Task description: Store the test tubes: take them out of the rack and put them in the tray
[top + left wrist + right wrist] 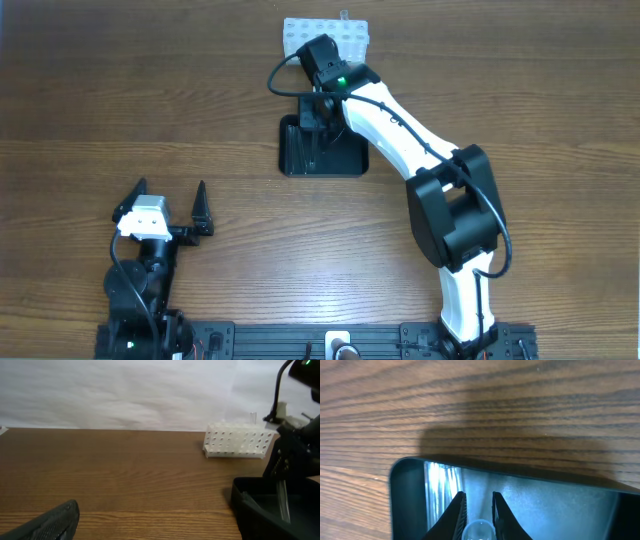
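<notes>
You're in the drop-off part of a cycle here. Your right gripper (477, 499) has its jaws pinching a clear test tube (479, 531), held roughly upright with its lower end apparently down inside the black rectangular tray (292, 165). The tray sits around the middle of the brown wooden worktop (100, 80), a bit toward the far edge. A few other clear tubes (439, 487) lie along one wall of the tray, so I'd say you're well into the job. I can only make out one upright tube (252, 416) poking out of the white plastic rack with rows of round holes (239, 440), which stands near the far edge just beyond the tray. Next move, as I read it: tip or lower the tube so it lies flat beside the others, then spread the jaws and lift straight out. Watch the tray wall, because the jaws are close to it and to the tubes lying there, so there's not much room to swing sideways, and a dropped tube could roll or knock them. Above the tray it's open, and the rack is apart from the tray, so the way back for the last tube looks free. Your left gripper (168, 202) sits toward the near left corner, jaws spread wide and holding nothing, well apart from everything.
</notes>
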Tool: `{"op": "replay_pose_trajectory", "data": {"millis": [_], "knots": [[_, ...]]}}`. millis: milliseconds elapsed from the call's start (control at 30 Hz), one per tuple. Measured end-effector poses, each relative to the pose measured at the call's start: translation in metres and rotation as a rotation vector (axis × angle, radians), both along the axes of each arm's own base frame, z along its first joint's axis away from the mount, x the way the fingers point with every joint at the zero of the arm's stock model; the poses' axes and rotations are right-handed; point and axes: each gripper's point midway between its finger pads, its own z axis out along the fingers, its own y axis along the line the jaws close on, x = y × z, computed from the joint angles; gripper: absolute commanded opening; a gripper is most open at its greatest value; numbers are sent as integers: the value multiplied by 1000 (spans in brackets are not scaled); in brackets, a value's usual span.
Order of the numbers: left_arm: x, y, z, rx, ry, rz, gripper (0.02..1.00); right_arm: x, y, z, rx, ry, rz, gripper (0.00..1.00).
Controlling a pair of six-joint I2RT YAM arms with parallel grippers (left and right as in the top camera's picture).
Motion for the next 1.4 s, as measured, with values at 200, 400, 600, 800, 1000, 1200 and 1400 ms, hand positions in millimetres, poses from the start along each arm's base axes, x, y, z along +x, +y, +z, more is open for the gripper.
{"op": "replay_pose_trajectory", "data": {"millis": [200,400,600,800,1000,1200,1400], "knots": [[0,0,0,0,0,0,1000,-2,-1,-17,-17,31,-2,126],[0,0,0,0,0,0,1000,-1,-1,-20,-18,33,-3,235],[0,0,0,0,0,0,1000,-1,-1,-20,-18,33,-11,356],[0,0,0,0,0,0,1000,-1,-1,-17,-22,25,10,406],[0,0,0,0,0,0,1000,14,-4,54,-11,-168,51,426],[0,0,0,0,0,0,998,55,-28,161,-56,-544,-22,439],[0,0,0,0,0,0,1000,114,-61,164,-148,-719,-91,533]]}}
